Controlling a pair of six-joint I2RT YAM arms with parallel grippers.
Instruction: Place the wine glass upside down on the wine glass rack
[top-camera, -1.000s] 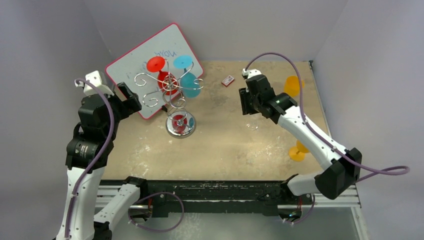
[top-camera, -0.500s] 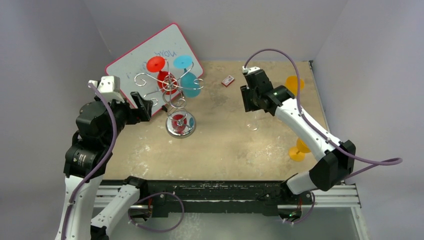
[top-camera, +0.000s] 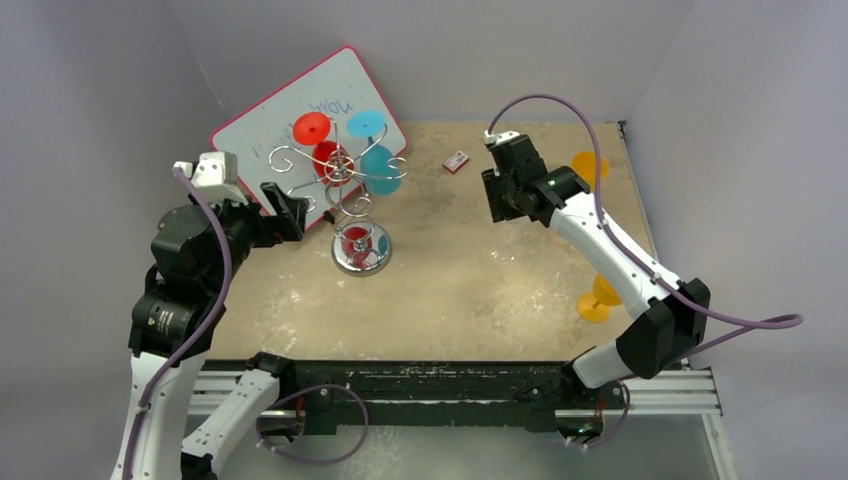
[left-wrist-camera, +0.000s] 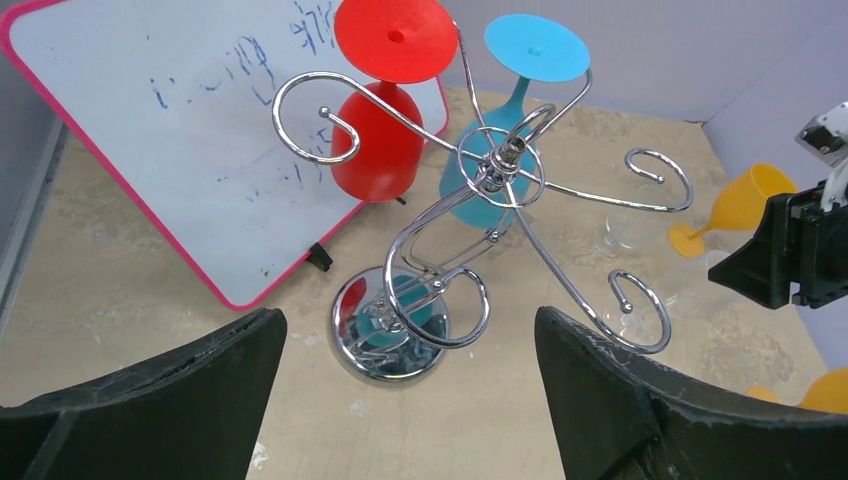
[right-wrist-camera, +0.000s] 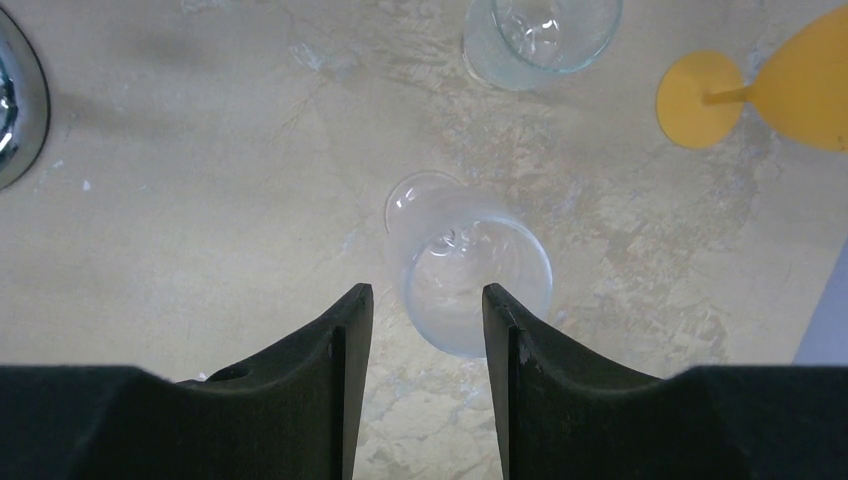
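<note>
Here the right tool (right-wrist-camera: 425, 292), half open and empty, hangs above the clear wine glass (right-wrist-camera: 480, 285), which shows mid-frame between its fingertips, foot toward upper left.

Overhead view covers the whole tabletop (top-camera: 450, 290); left wrist closely faces its rack (left-wrist-camera: 498, 160), right wrist looks straight down.

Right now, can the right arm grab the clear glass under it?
Probably yes. The right gripper hangs open over the clear glass, and nothing lies between them. The second clear glass and the yellow glass are off to the side.
</note>
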